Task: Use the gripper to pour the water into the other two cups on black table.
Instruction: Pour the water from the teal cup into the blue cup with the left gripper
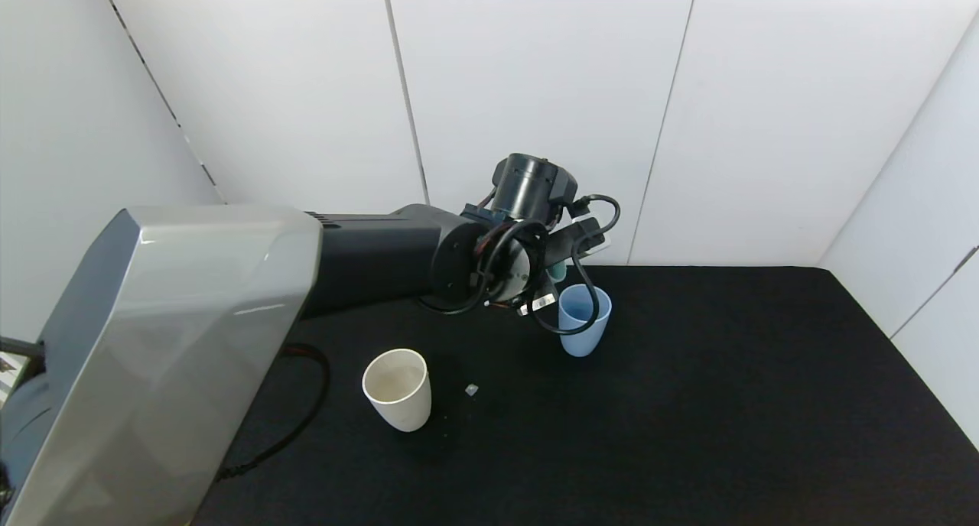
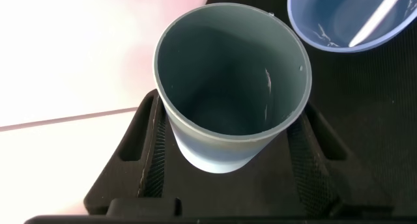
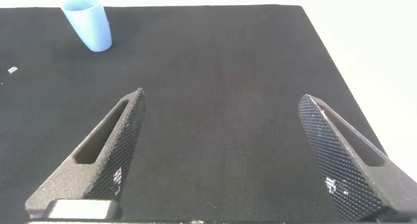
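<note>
My left gripper (image 1: 562, 262) is shut on the teal-green tumbler (image 2: 231, 87), held tilted just above and behind the light blue cup (image 1: 585, 319) on the black table (image 1: 726, 404). In the left wrist view the tumbler's mouth faces the camera, with only wet streaks on its inner wall, and the blue cup (image 2: 352, 19) lies just beyond its rim with faint glints of water inside. The cream-white cup (image 1: 397, 388) stands upright nearer me, to the left. My right gripper (image 3: 221, 97) is open and empty, well above bare table, out of the head view.
A small pale scrap (image 1: 471, 389) lies on the table between the two cups. White walls close the table at the back and right. The left arm's grey shoulder cover (image 1: 168, 358) fills the near left. The blue cup (image 3: 88, 23) shows far off in the right wrist view.
</note>
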